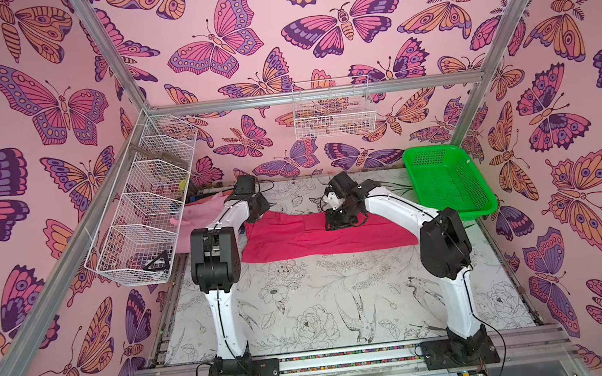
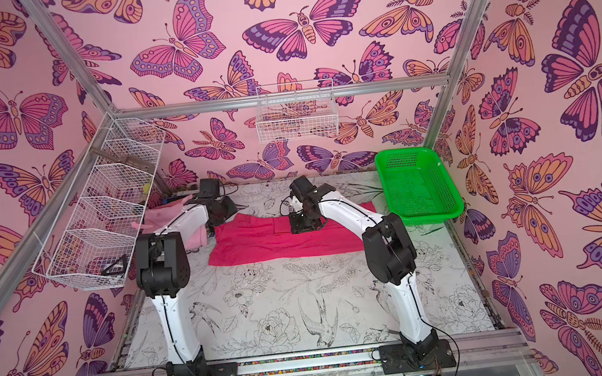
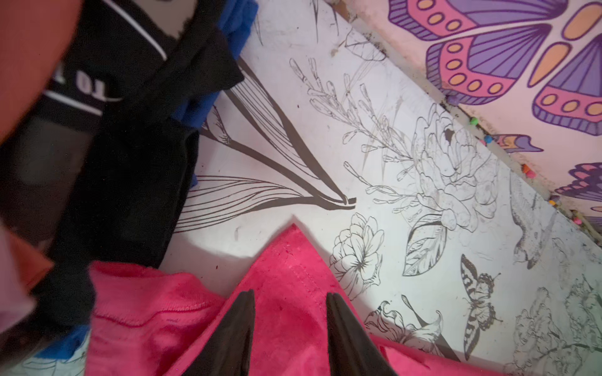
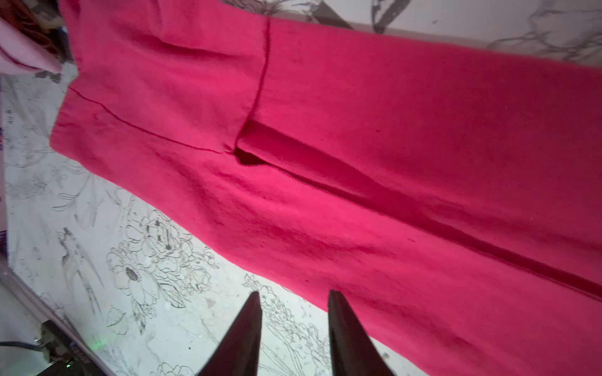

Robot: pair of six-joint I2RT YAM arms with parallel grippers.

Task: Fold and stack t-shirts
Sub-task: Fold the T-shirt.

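Note:
A crimson t-shirt (image 1: 327, 237) (image 2: 282, 241) lies flat on the table as a long folded strip, with a sleeve folded over it (image 4: 169, 81). My left gripper (image 3: 291, 294) is at the strip's far left end. It is open, and a hemmed corner of the crimson cloth (image 3: 293, 254) lies between its fingers. My right gripper (image 4: 294, 292) hangs open over the middle of the shirt; one finger is over the shirt's edge, one over bare table. A light pink t-shirt (image 1: 200, 210) lies heaped at the far left beside dark (image 3: 130, 182) and orange (image 3: 29, 48) ones.
A green mesh basket (image 1: 480, 211) stands at the far right of the table. White wire baskets (image 1: 143, 211) hang along the left wall and one (image 1: 334, 114) hangs on the back wall. Blue cloth (image 3: 241, 19) shows under the dark shirt. The back wall runs close behind the left gripper.

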